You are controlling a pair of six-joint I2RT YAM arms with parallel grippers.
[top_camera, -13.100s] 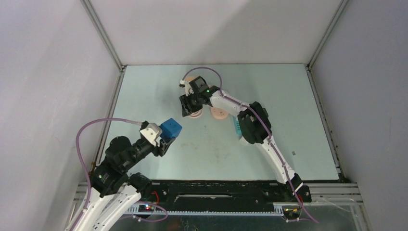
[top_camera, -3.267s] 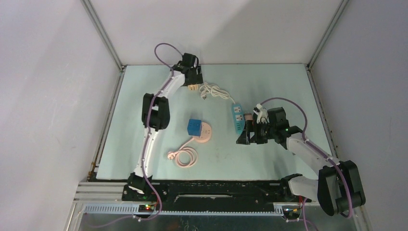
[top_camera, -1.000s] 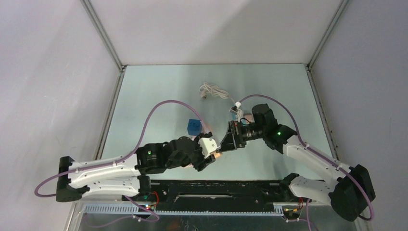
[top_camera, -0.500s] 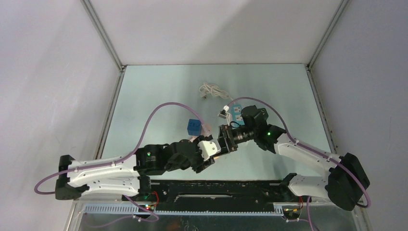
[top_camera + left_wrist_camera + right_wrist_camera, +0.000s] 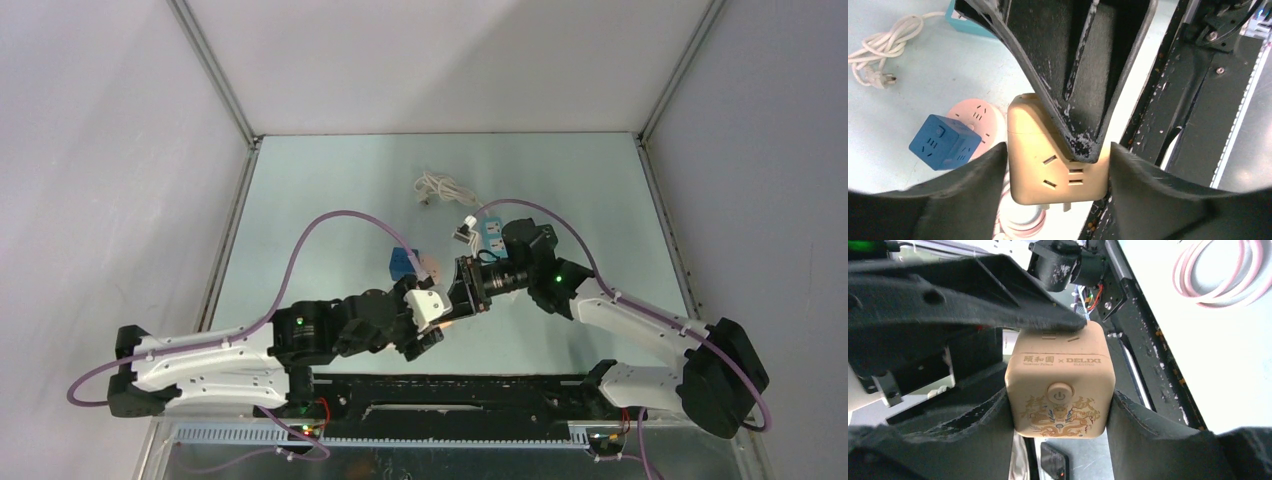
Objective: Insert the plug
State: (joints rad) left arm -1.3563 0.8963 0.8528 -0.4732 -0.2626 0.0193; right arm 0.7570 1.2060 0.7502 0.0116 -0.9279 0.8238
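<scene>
The plug is a beige cube with slots on one face and prongs pointing down. Its other face carries a power button and a dragon print. My left gripper is letting go of two of its sides. My right gripper is shut on it across the other way, so one right finger lies over the top in the left wrist view. From above, both grippers meet at the cube, above the table near its front edge.
A blue cube stands on a pink round socket, whose pink cable coils nearby. A blue power strip lies behind the right wrist, its white cable bundled farther back. The black front rail runs close by.
My right arm has swung left to meet the left gripper, and its jaws have come together on the beige cube. The left gripper has begun to open.
</scene>
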